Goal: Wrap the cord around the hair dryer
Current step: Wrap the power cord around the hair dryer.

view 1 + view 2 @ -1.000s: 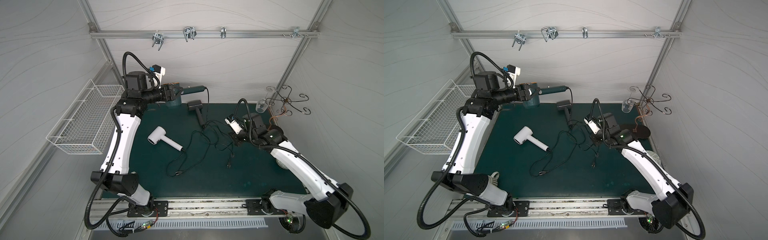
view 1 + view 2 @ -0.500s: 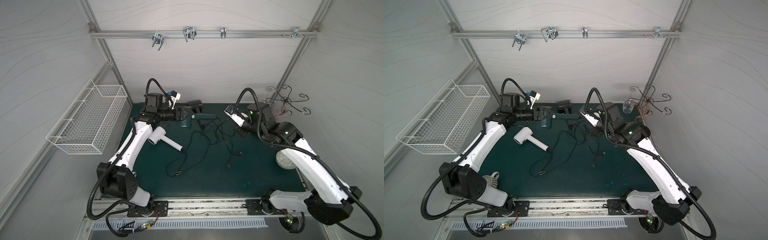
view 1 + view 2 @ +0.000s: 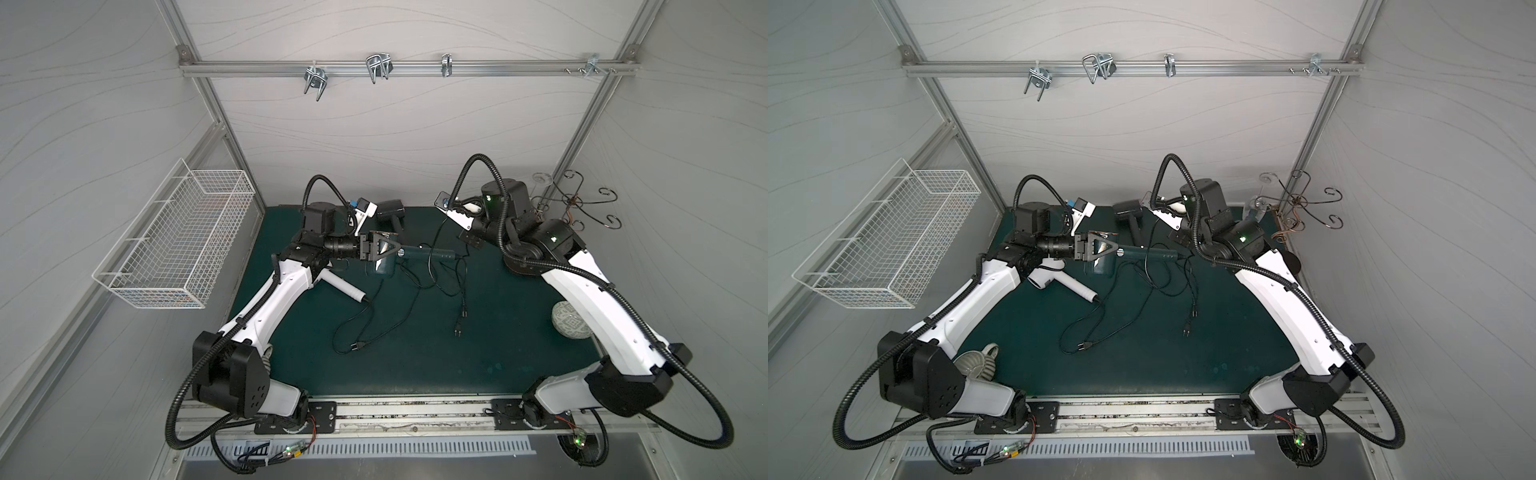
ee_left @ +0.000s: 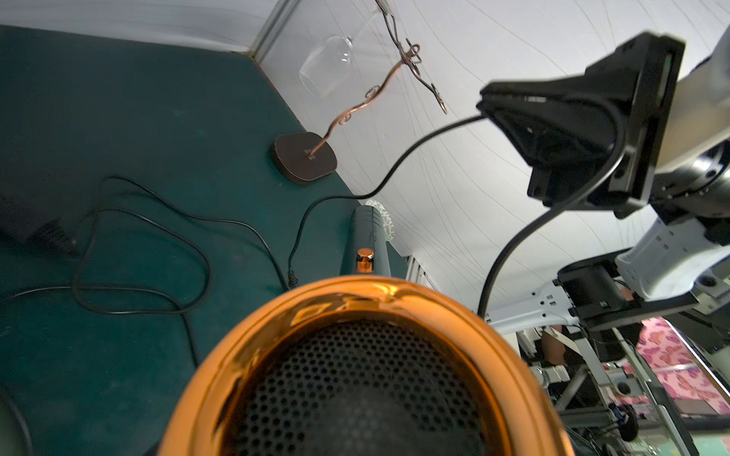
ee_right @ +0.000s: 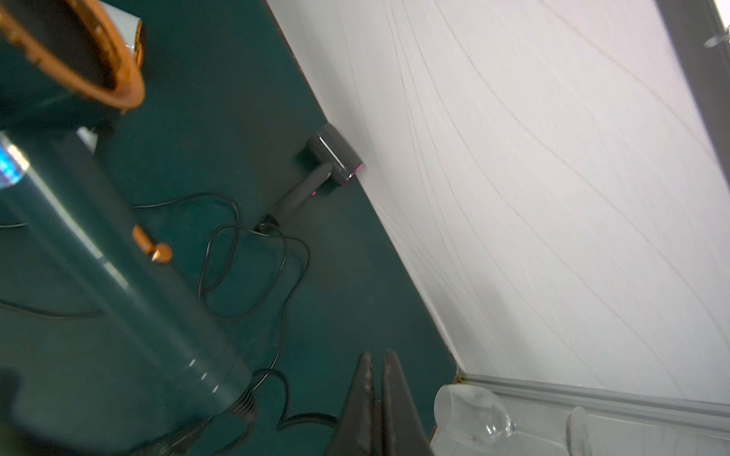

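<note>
My left gripper (image 3: pixel 390 251) is shut on the head of the dark green hair dryer (image 3: pixel 419 253), held level above the mat with its handle pointing toward the right arm. In the left wrist view the hair dryer's copper-rimmed grille (image 4: pixel 355 375) hides the jaws. The black cord (image 4: pixel 395 166) rises from the handle's end to my right gripper (image 3: pixel 468 242), which is shut on it just beyond the handle. In the right wrist view, the right gripper (image 5: pixel 377 375) has its fingers pressed together, with the cord (image 5: pixel 304 416) running behind them.
A white hair dryer (image 3: pixel 345 289) and a dark grey one (image 3: pixel 390 210) lie on the green mat (image 3: pixel 498 353), their cords tangled mid-table. A wire basket (image 3: pixel 178 245) hangs left. A glass stand (image 3: pixel 582 203) and a patterned ball (image 3: pixel 569 322) sit right.
The left arm has brought the green dryer down from near the back wall to mid-table. The right arm has lifted and swung back toward the rear with the cord.
</note>
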Robot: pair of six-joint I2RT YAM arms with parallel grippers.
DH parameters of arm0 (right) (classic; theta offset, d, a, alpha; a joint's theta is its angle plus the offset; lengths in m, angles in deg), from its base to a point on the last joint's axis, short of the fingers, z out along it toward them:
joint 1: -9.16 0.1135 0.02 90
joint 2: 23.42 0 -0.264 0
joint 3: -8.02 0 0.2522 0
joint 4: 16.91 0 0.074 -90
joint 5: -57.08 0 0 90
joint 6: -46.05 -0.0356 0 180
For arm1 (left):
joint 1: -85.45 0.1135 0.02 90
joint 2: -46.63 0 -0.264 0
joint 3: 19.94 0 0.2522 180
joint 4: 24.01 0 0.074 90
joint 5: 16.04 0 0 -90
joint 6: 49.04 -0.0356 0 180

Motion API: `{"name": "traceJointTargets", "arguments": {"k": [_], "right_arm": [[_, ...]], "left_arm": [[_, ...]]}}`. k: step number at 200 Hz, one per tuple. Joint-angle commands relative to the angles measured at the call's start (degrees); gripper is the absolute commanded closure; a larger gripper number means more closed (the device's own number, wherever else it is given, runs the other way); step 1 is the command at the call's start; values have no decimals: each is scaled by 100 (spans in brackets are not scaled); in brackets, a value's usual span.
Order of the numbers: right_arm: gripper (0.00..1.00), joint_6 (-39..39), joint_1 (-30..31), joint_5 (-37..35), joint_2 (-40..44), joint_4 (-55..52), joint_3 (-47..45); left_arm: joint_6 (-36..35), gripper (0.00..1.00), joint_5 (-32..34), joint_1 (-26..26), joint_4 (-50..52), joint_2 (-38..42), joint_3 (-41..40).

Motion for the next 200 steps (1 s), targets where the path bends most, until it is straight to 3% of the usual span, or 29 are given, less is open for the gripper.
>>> {"name": "traceJointTargets", "arguments": {"k": [1, 66, 95, 173, 200], "right_arm": [[100, 394, -99, 74, -250, 177, 404], [100, 248, -641, 1366, -1012, -110, 1100], [100, -474, -1277, 2570, -1251, -323, 1007], [100, -2589, -2911, 5419, -1106, 71, -705], [100, -3116, -3168, 5643, -803, 390, -1358]], "left_arm": [[435, 100, -655, -129, -1263, 254, -166], [949, 100, -893, -959, -2223, 269, -342], [1585, 100, -927, -1084, -3128, 337, -359], [2078, 100, -841, -1054, -4044, 329, -29], [2668, 100, -774, -937, -4862, 75, -12]]}}
